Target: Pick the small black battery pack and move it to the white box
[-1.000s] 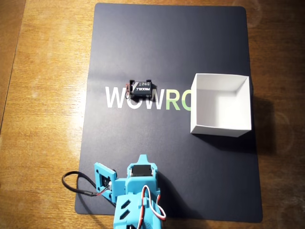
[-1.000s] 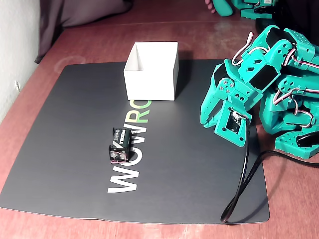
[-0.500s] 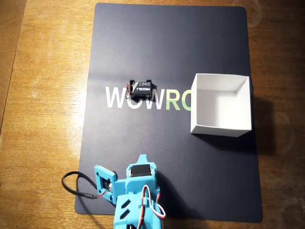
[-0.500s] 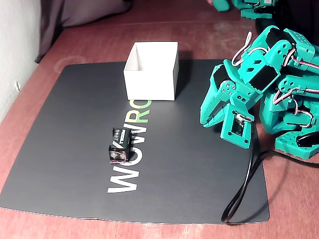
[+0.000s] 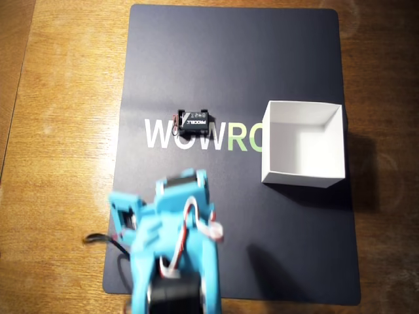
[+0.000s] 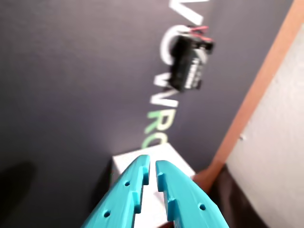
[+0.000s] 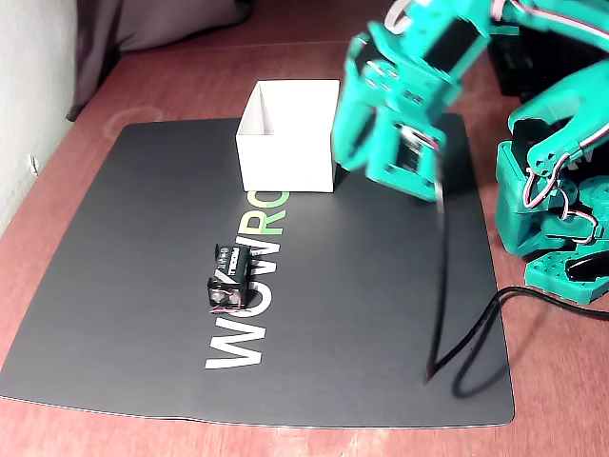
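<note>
The small black battery pack (image 5: 195, 122) lay on the dark mat (image 5: 236, 59), across the white "WOW" lettering (image 5: 177, 134), its red and black wires at one end in the wrist view (image 6: 190, 64). The white box (image 5: 304, 142) stood on the same mat, to the right of the pack in the overhead view and well apart from it, covering the end of the lettering. The teal gripper (image 6: 152, 167) hung above the mat, touching nothing, its fingers (image 6: 135, 183) nearly closed with only a thin slit between them. In the fixed view the arm (image 7: 400, 105) reached over the mat beside the box (image 7: 287, 133), its black cable (image 7: 457, 352) trailing to the wooden bench (image 5: 59, 131).
</note>
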Motion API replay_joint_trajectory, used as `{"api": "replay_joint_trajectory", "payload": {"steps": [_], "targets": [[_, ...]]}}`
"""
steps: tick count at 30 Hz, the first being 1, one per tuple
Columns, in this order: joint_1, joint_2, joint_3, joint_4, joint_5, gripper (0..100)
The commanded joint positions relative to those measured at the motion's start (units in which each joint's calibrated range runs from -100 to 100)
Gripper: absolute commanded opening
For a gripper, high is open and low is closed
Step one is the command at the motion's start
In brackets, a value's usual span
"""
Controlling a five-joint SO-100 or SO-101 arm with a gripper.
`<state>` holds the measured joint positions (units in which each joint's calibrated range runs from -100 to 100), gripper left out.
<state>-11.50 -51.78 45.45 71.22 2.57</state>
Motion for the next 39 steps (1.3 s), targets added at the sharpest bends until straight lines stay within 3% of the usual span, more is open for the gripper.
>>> {"api": "replay_joint_trajectory", "payload": {"steps": [1, 11, 22, 26, 34, 39], "targets": [[-0.53, 15.70, -18.92, 0.47, 0.17, 1], [-0.53, 37.71, -36.43, 0.39, -0.21, 1], [-8.27, 43.06, -39.42, -0.05, -1.24, 1], [-5.92, 43.23, -39.33, -0.93, -5.37, 1], [2.87, 50.07, -39.42, -5.84, -4.94, 1], [2.99, 52.26, -39.51, -5.84, -3.15, 13]]}}
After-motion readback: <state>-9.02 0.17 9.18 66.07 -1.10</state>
